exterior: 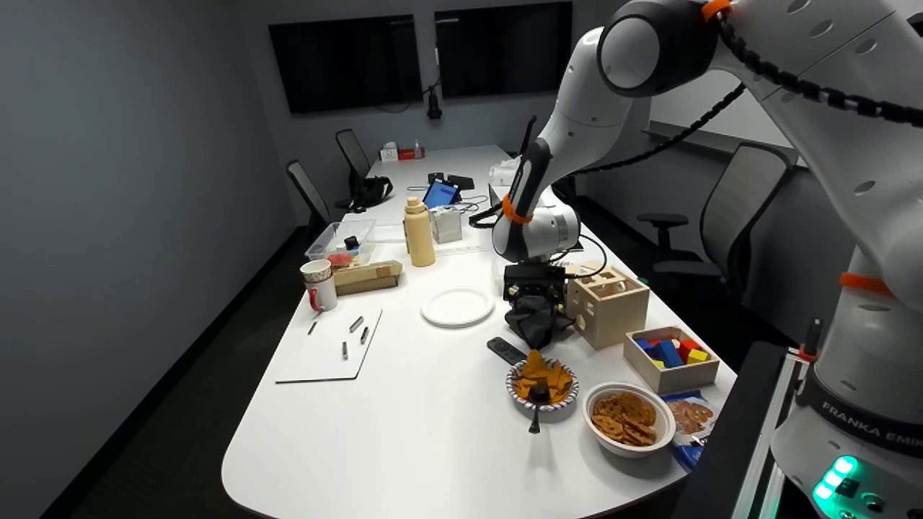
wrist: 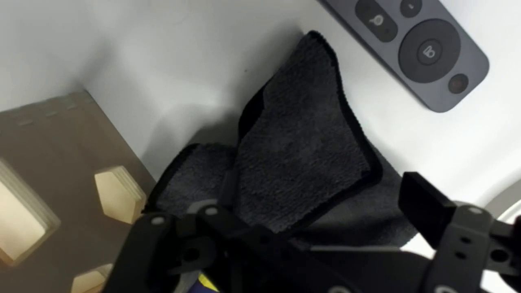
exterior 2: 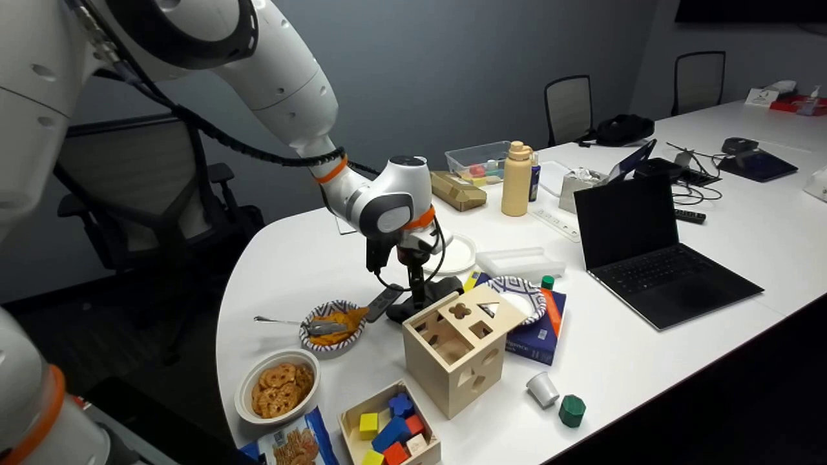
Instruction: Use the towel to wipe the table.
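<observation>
The dark grey towel (wrist: pixel 301 134) lies crumpled and folded on the white table (exterior: pixel 404 440). It also shows in both exterior views (exterior: pixel 537 326) (exterior 2: pixel 404 311), beside the wooden shape box. My gripper (wrist: pixel 325 193) is open, pointing down right over the towel. In the wrist view one finger is over the towel's left part and the other is at its right edge, with towel folds between them. In the exterior views the gripper (exterior: pixel 535 288) partly hides the towel. I cannot tell whether the fingers touch the cloth.
The wooden shape box (exterior 2: pixel 452 374) stands close beside the towel. A remote (wrist: pixel 407 53) lies on its other side, near a patterned bowl of chips (exterior: pixel 559 406). A white plate (exterior: pixel 457 323), a blue book (exterior 2: pixel 539 345), a block box (exterior: pixel 685 378) and a laptop (exterior 2: pixel 672 278) are around.
</observation>
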Tool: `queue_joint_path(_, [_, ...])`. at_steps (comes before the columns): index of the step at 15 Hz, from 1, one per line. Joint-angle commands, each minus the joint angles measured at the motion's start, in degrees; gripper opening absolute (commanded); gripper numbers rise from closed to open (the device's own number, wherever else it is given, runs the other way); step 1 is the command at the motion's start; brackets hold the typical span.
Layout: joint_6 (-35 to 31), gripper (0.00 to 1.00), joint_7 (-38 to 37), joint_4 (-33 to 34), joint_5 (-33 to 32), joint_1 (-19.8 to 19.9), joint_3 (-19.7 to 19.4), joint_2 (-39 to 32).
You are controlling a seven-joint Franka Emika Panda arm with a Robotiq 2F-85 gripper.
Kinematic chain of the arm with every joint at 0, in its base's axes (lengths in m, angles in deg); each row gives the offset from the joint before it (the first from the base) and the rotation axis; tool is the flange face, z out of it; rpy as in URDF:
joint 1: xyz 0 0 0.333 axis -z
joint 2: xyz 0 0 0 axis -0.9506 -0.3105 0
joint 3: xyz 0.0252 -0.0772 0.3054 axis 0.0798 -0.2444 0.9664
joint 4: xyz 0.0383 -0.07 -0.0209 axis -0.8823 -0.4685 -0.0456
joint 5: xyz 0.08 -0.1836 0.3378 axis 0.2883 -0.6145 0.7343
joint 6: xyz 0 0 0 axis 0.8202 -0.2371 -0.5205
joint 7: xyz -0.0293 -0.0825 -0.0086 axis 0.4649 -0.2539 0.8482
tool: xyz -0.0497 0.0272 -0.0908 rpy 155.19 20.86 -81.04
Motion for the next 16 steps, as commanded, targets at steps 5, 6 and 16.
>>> queue_joint_path(5, [6.27, 1.0, -4.27, 8.52, -2.17, 0.94, -0.31, -5.79])
queue_joint_path(6, [6.57, 1.0, -4.45, 9.04, -2.34, 1.06, -0.46, -6.33])
queue_joint_path(16, [11.44, 0.26, -4.92, 12.06, -3.38, 2.09, -0.83, -8.82])
